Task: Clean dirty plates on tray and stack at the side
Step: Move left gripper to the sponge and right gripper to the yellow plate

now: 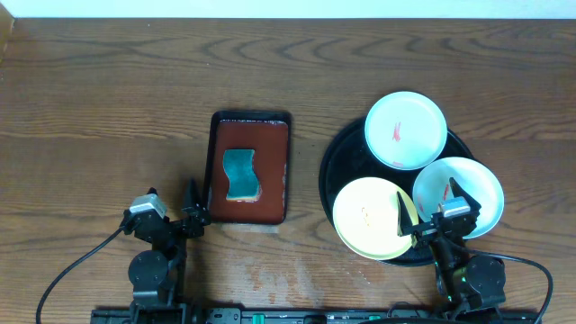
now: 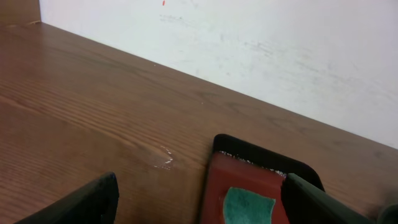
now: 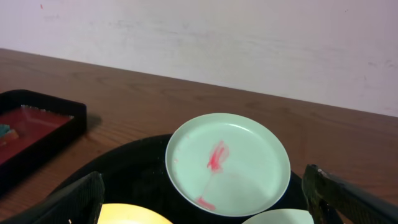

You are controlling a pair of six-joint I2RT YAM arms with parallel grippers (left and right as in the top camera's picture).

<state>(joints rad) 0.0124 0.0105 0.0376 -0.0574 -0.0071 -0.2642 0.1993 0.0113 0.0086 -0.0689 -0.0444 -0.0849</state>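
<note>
Evidently nothing is begun: three plates [image 1: 405,130], some smeared red, lie on the black tray [image 1: 342,166] toward the tabletop's [image 1: 108,90] right near edge. The left gripper [image 1: 171,196] and right gripper [image 1: 430,205] gape wide, empty. Next, probably, the left should fetch the sponge [image 1: 239,174] from the red-brown tray [image 1: 274,144]. Brown wood grain; pale wall [image 2: 280,50] behind.

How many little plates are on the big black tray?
3. The far white plate sits at the back edge of the tray, the yellow plate at its front left, and the near white plate at its front right. None look hidden.
</note>
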